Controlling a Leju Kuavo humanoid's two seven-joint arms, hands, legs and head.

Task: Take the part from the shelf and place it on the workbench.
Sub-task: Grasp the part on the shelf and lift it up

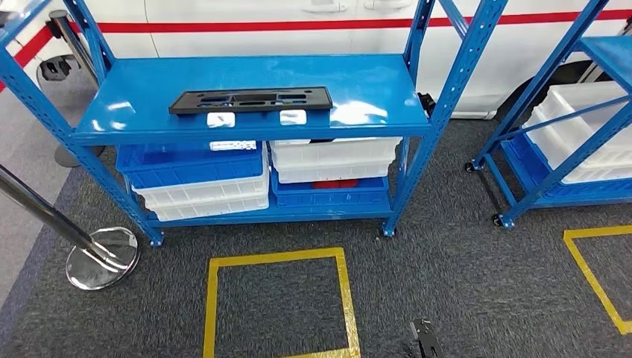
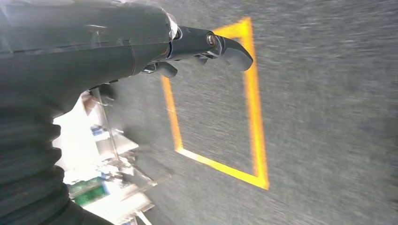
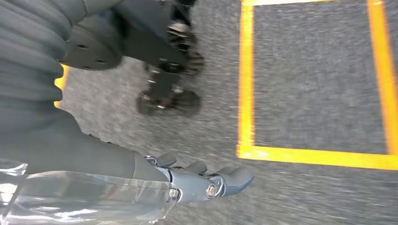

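Observation:
The part [image 1: 250, 100] is a long, flat black plastic piece with cut-outs, lying lengthwise on the top board of the blue shelf [image 1: 358, 82] straight ahead. Two white labels [image 1: 220, 118] sit just in front of it at the board's edge. My left hand [image 2: 187, 44] hangs beside my body above the grey carpet, fingers stretched out and holding nothing. My right hand [image 3: 197, 185] hangs the same way over the carpet, with nothing in it. Both hands are far below and short of the shelf.
Blue and white bins [image 1: 201, 179] fill the shelf's lower level. A yellow taped square [image 1: 277, 302] marks the carpet before the shelf. A chrome stanchion base [image 1: 100, 257] stands at left. A second blue shelf [image 1: 574, 127] with white bins stands at right, and a white vehicle is behind.

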